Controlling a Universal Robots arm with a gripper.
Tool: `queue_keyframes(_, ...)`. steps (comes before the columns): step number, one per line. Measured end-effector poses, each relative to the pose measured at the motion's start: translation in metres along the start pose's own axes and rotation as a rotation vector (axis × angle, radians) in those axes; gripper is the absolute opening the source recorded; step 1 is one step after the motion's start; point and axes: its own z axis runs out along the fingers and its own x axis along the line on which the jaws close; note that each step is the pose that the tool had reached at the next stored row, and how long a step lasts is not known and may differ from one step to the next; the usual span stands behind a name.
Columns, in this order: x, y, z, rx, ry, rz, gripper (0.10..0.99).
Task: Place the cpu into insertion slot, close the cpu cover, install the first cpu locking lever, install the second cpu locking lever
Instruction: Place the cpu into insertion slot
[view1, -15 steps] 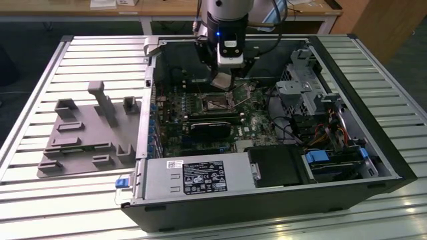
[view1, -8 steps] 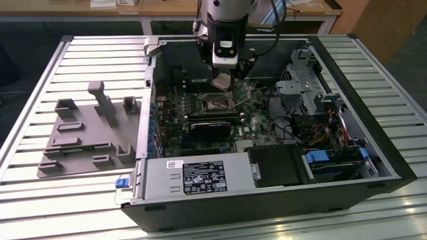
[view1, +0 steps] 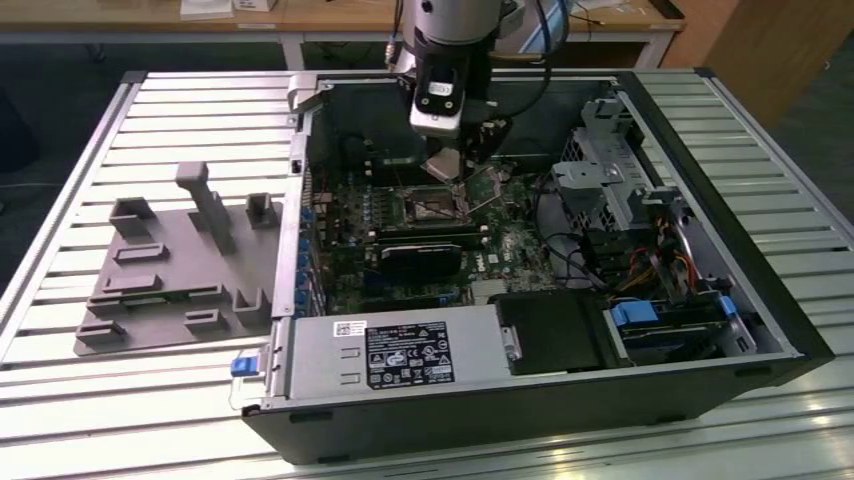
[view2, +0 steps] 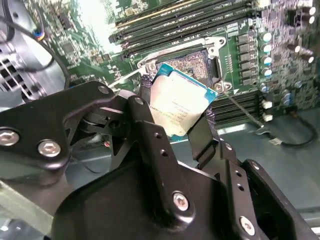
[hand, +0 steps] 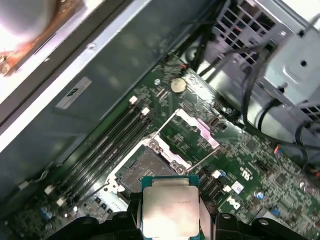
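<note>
One hand (view2: 176, 107) with cpu (view2: 182, 100) above insertion slot (view2: 192, 62)

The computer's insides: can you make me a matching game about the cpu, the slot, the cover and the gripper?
Things:
1. cpu
2. insertion slot
3. cpu cover
4. gripper

States:
A. swung open
B. shut on the cpu
C. empty, nothing in it yet
D. held up in the air

Pairs: 1-D, 2-C, 3-A, 4-B.

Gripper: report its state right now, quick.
Gripper: closed on the cpu, holding it over the insertion slot, not yet seated.
</note>
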Motion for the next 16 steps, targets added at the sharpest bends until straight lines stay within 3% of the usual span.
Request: queue_keyframes(16, 0.0001, -0.0004, 0.0048, 0.003, -0.0254, 0.290, 0.541)
